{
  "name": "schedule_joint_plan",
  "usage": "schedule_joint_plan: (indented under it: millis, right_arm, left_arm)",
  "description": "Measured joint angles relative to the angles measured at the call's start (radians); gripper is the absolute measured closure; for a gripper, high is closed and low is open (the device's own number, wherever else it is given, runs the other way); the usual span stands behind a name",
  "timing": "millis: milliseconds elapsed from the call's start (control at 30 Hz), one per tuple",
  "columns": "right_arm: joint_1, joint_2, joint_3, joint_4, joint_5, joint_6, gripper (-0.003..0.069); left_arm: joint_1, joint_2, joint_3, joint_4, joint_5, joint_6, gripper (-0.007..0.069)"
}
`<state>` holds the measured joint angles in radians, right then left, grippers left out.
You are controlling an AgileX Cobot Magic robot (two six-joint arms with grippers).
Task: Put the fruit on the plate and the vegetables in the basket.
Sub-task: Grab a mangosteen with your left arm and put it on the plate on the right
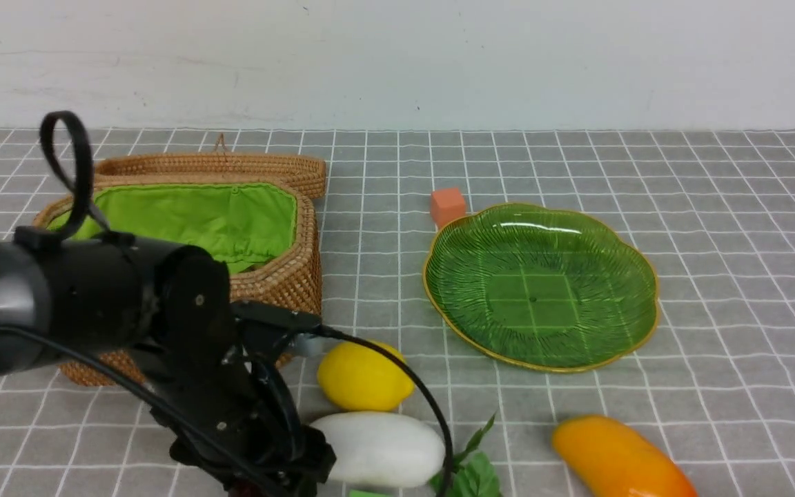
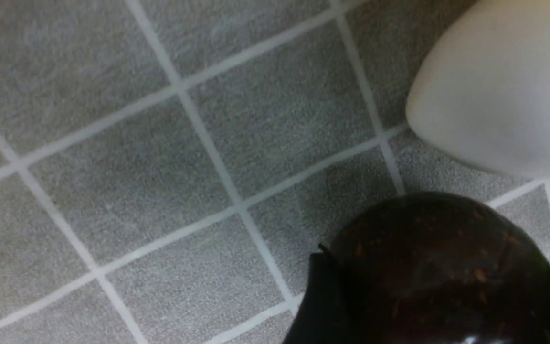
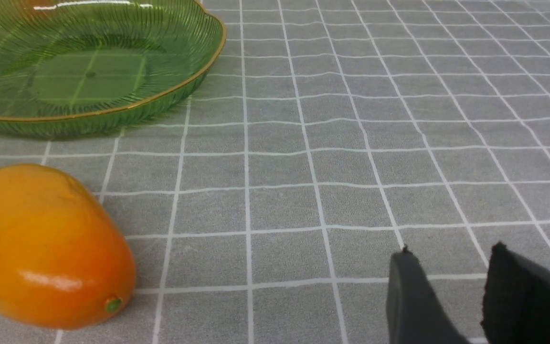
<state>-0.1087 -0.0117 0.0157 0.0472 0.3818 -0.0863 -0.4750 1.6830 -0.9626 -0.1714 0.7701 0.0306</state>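
One fruit to grip

My left claw (image 2: 447, 286) straddles the dark round fruit (image 2: 428, 239), near, just left of the radish (image 2: 499, 86). Whether it grips yet I cannot tell. I'd squeeze its middle gently, lift straight, then carry right to the plate (image 1: 649, 276).

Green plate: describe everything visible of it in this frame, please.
The plate is a wide, shallow dish of what looks like translucent green glass, ribbed from a flat centre outward, with a scalloped, leaf-like outline and a thin yellow rim. It lies flat on the grey checked tablecloth, right of the middle, and holds nothing. A small orange cube sits by its far left edge; whether they touch cannot be told. The mango lies apart from it, nearer the robot.
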Motion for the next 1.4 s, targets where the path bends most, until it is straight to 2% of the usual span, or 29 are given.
schedule_joint_plan:
  millis: [267, 467, 700, 867, 1033, 1100, 1233, 1400]
  right_arm:
    - [0.0, 0.0, 0.0, 0.0, 0.0, 0.0, 0.0419]
    - [0.0, 0.0, 0.0, 0.0, 0.0, 0.0, 0.0419]
    - [0.0, 0.0, 0.0, 0.0, 0.0, 0.0, 0.0419]
    - [0.0, 0.0, 0.0, 0.0, 0.0, 0.0, 0.0419]
    - [0.0, 0.0, 0.0, 0.0, 0.0, 0.0, 0.0419]
    - [0.0, 0.0, 0.0, 0.0, 0.0, 0.0, 0.0419]
    - [0.0, 0.0, 0.0, 0.0, 0.0, 0.0, 0.0419]
    - [0.0, 0.0, 0.0, 0.0, 0.0, 0.0, 0.0419]
  left_arm:
    - [0.0, 0.006, -0.01, 0.005, 0.054, 0.06, 0.0083]
    - [0.0, -0.044, -0.038, 0.032, 0.222, 0.075, 0.0083]
    - [0.0, -0.154, -0.282, 0.046, 0.29, 0.075, 0.0083]
    - [0.0, -0.09, -0.484, 0.036, 0.206, 0.115, 0.0084]
    - [-0.004, 0.101, -0.669, -0.101, 0.011, 0.161, 0.0084]
    - [-0.012, 0.147, -0.697, -0.117, -0.029, 0.162, 0.0084]
    - [-0.073, 0.298, -0.808, -0.106, -0.136, 0.162, 0.0084]
    - [-0.137, 0.403, -0.872, -0.069, -0.198, 0.144, 0.0084]
